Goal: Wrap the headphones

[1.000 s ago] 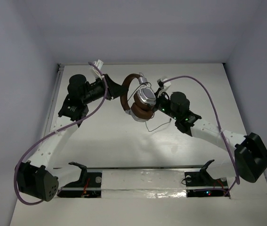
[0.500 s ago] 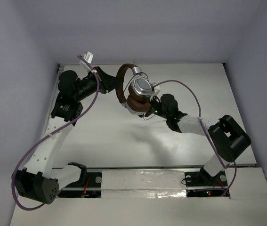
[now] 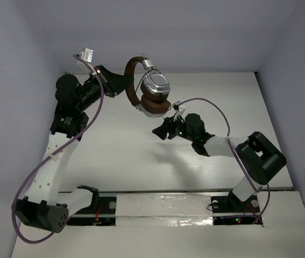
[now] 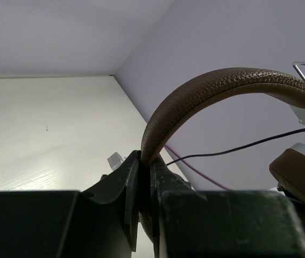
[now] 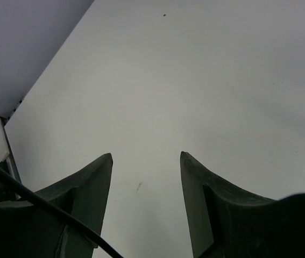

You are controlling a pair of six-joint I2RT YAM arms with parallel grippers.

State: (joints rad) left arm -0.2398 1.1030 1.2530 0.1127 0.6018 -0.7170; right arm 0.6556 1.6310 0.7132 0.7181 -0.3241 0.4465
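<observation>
The headphones hang in the air above the back of the table, with a brown headband, silver cups and brown pads. My left gripper is shut on the headband, which rises out of the jaws in the left wrist view. A thin dark cord runs past the ear pad. My right gripper is open and empty, low over the table below the headphones. The dark cord crosses its left finger in the right wrist view.
The white table has grey walls at the back and on both sides. Purple cables loop off both arms. The arm bases and a dark strip lie along the near edge.
My left gripper has lifted the headphones up and to the left. My right gripper has let go, opened, and moved left and down below the headphones.
</observation>
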